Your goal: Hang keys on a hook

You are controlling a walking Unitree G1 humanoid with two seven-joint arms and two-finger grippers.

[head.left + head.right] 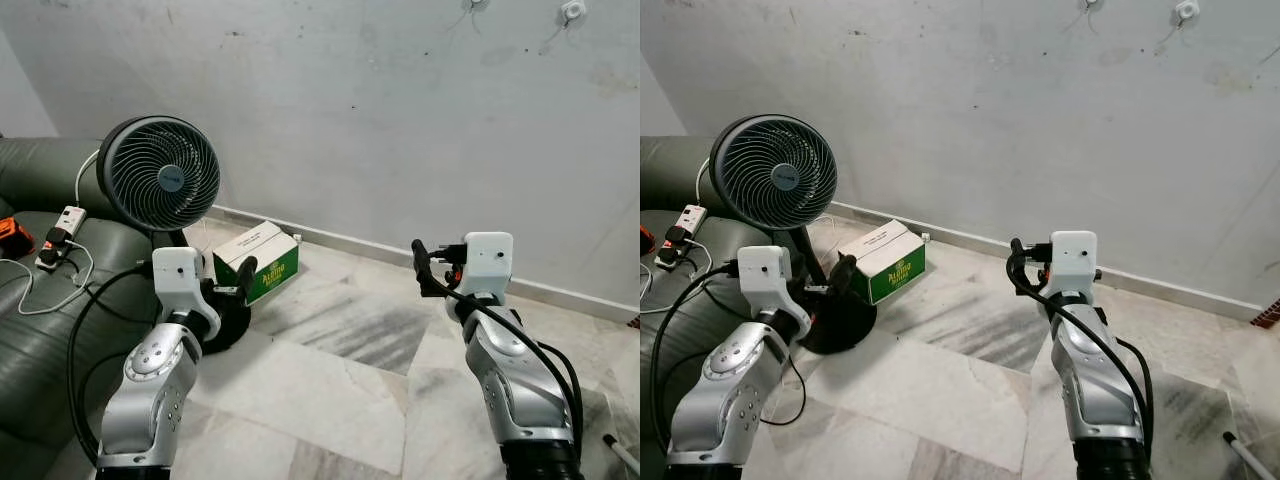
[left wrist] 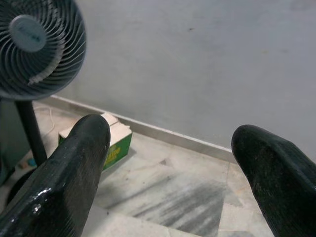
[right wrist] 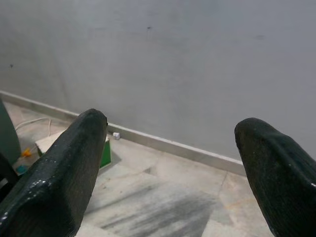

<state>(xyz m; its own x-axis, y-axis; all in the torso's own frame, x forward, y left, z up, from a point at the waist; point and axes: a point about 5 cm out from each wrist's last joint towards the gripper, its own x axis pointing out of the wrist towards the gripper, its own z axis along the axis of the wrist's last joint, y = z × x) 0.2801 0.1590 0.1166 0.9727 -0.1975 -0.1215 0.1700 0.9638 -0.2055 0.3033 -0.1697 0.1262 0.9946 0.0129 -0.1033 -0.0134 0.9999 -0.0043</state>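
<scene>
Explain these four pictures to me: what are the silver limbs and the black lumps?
The silver limbs are a humanoid robot's two arms, seen from its head camera. The left gripper and right gripper each have two black fingers, open and holding nothing. The other two pictures look out from each wrist along those fingers. Ahead are a black round standing fan, a green and white cardboard box on the marble floor, and white wall hooks high on the grey wall. A dark green sofa carries a white power strip.
</scene>
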